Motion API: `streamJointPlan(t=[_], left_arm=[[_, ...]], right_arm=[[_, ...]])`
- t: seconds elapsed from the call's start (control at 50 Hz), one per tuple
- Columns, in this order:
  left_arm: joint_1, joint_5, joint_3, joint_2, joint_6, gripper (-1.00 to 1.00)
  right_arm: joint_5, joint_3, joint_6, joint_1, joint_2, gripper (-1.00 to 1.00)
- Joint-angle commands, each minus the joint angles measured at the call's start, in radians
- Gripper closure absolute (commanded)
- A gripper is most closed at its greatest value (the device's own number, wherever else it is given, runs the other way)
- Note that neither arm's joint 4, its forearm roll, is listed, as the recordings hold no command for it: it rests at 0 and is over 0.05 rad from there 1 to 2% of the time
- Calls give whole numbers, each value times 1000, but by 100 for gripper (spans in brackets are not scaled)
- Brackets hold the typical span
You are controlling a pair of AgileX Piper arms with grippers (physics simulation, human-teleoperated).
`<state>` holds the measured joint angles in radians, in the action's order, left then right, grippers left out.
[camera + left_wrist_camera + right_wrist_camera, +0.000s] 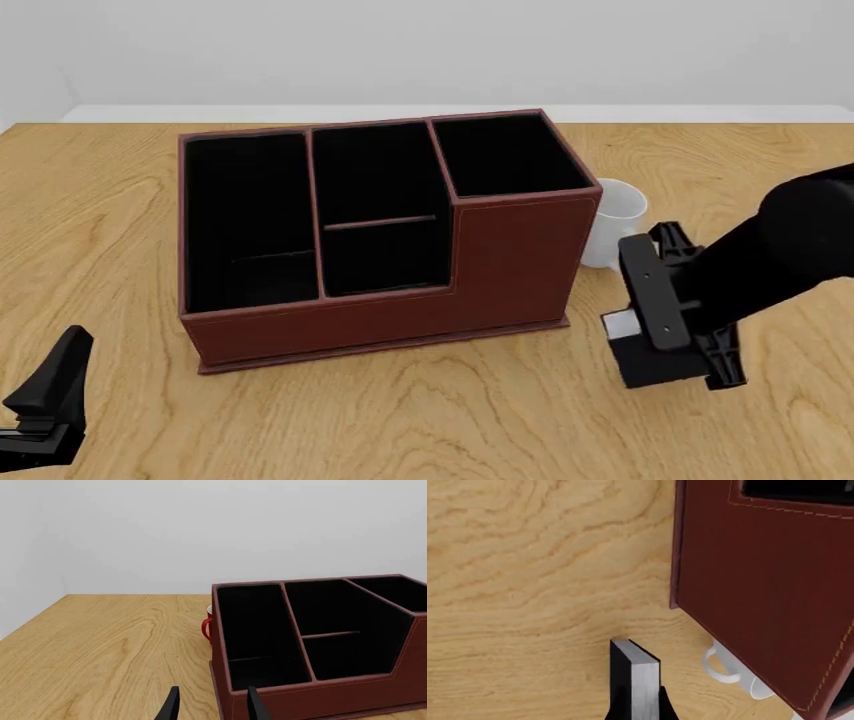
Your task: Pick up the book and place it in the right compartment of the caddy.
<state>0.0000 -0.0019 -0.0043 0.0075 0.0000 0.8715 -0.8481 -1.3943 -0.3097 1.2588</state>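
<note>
**Book in the right gripper, target compartment up and to its left**

Left wrist view: the left gripper [212, 707] shows two dark fingertips standing apart with nothing between them, so it is open and idle. It sits just before the front corner of the large reddish-brown leather-look caddy [320, 700], by the long narrow section. A red-handled mug [208, 627] peeks out behind the caddy.

Front view: the right gripper [667, 335] hangs off the caddy's right front corner, clamped on the thick black hardcover book [657, 362], whose white page edges show at one spot. The book appears lifted off the wooden worktop [441, 410]. The square, tall-walled right compartment [507, 152] lies farther back and to the left of the book, behind the caddy's tallest front wall. A white mug [607, 222] stands just beside that wall's right side. The right arm is clearly nearer; the left arm is well apart, beyond the caddy's opposite end.

Right wrist view: the book juts forward between the fingers, its long axis running along them, pointing down at the worktop beside the caddy's outer wall. I judge the book must rise above that wall before crossing toward the compartment.
</note>
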Motion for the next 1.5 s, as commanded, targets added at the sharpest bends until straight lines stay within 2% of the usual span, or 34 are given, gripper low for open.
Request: streamJointPlan(t=[0.02, 0.24, 0.34, 0.36, 0.42, 0.44, 0.48, 0.5, 0.52, 0.56, 0.58, 0.66, 0.74, 0.76, 0.82, 0.84, 0.88, 0.98, 1.02, 1.1, 1.16, 1.3, 1.32, 1.5], left_arm=[[0, 0, 0, 0, 0, -100], [0, 0, 0, 0, 0, -100], [0, 0, 0, 0, 0, -100], [0, 0, 0, 0, 0, -100], [0, 0, 0, 0, 0, -100], [0, 0, 0, 0, 0, -100], [0, 0, 0, 0, 0, -100], [0, 0, 0, 0, 0, -100], [0, 0, 0, 0, 0, -100], [0, 0, 0, 0, 0, -100], [0, 0, 0, 0, 0, -100], [0, 0, 0, 0, 0, -100], [0, 0, 0, 0, 0, -100], [0, 0, 0, 0, 0, -100], [0, 0, 0, 0, 0, -100], [0, 0, 0, 0, 0, -100], [0, 0, 0, 0, 0, -100], [0, 0, 0, 0, 0, -100], [0, 0, 0, 0, 0, -100], [0, 0, 0, 0, 0, -100], [0, 0, 0, 0, 0, -100], [0, 0, 0, 0, 0, -100], [0, 0, 0, 0, 0, -100], [0, 0, 0, 0, 0, -100]], right_arm=[[58, 26, 98, -126, -82, 100], [111, -5, 95, -115, -131, 100], [136, -35, 144, -135, -142, 100], [141, -44, 168, -149, -146, 100], [151, -45, 173, -146, -158, 100], [159, -57, 197, -160, -158, 100], [162, -60, 194, -158, -168, 100], [179, -85, 239, -181, -169, 100], [178, -89, 236, -180, -172, 100], [200, -111, 270, -197, -177, 100], [196, -112, 259, -189, -180, 100], [234, -152, 285, -202, -193, 100], [247, -167, 280, -199, -199, 100], [261, -193, 299, -211, -197, 100], [286, -226, 306, -213, -199, 100], [304, -247, 332, -232, -198, 100], [302, -252, 319, -223, -200, 100], [340, -325, 385, -267, -187, 100], [343, -334, 391, -272, -185, 100], [348, -378, 465, -331, -174, 100], [348, -402, 489, -347, -170, 100], [348, -434, 519, -369, -164, 100], [348, -450, 545, -387, -160, 100], [348, -493, 562, -402, -150, 100]])
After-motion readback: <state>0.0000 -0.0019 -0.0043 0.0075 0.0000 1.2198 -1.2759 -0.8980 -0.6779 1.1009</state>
